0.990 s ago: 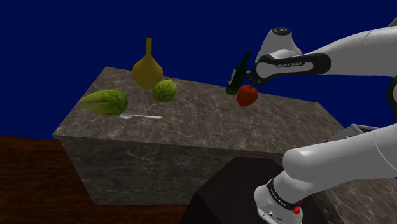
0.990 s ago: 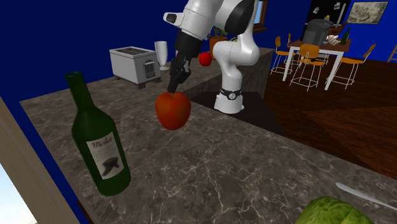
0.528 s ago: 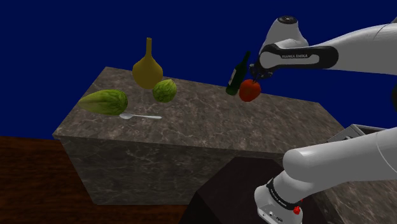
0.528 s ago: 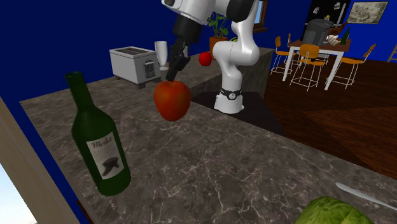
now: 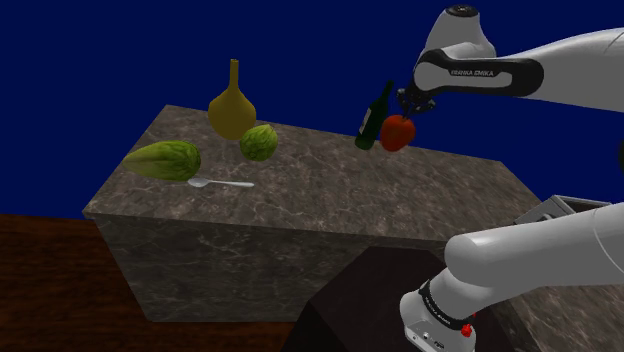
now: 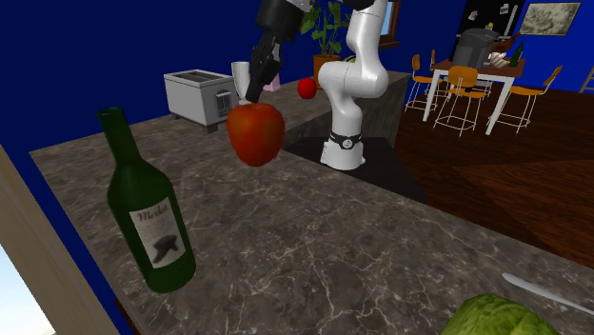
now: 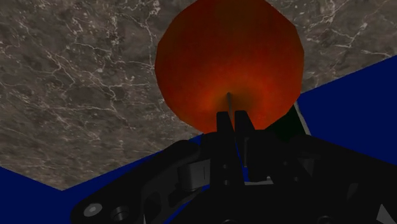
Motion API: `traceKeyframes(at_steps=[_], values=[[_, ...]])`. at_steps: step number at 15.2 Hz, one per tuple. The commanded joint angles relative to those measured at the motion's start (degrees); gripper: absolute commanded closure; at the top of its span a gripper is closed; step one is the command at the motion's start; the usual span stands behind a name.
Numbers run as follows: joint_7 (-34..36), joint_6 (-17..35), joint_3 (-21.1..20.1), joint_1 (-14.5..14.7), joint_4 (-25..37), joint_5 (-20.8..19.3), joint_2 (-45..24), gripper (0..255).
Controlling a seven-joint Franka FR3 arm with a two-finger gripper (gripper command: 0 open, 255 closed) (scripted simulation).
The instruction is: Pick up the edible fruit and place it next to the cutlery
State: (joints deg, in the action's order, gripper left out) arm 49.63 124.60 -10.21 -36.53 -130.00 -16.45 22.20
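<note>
A red apple point(image 5: 398, 132) hangs in the air above the marble counter point(image 5: 330, 190), close to the green wine bottle point(image 5: 375, 116). My gripper point(image 5: 408, 114) is shut on the apple's stem from above. In the second exterior view the apple point(image 6: 255, 133) floats well over the counter with the gripper point(image 6: 253, 99) on top of it. In the wrist view the fingers point(image 7: 224, 127) pinch together at the stem of the apple point(image 7: 229, 60). A silver spoon point(image 5: 222, 183) lies near the counter's front edge, at the shoulder view's left.
A long green lettuce point(image 5: 165, 160), a round green cabbage point(image 5: 259, 142) and a yellow vase point(image 5: 232, 108) stand around the spoon. The wine bottle point(image 6: 148, 205) stands near the counter's edge. A toaster point(image 6: 199, 94) sits behind in the second exterior view.
The gripper has risen with the apple, lifting it higher above the counter and a little toward the shoulder view's right. Nothing else has moved.
</note>
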Motion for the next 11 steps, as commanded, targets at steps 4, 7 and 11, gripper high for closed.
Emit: traceKeyframes(at_steps=[4,7,11], values=[[-1.3,-3.9,0.1,0.2,3.5,0.8,0.6,255],[-2.0,-6.1,0.2,0.3,5.7,1.1,0.6,255],[-1.3,-8.6,-0.7,0.8,7.4,1.5,1.2,255]])
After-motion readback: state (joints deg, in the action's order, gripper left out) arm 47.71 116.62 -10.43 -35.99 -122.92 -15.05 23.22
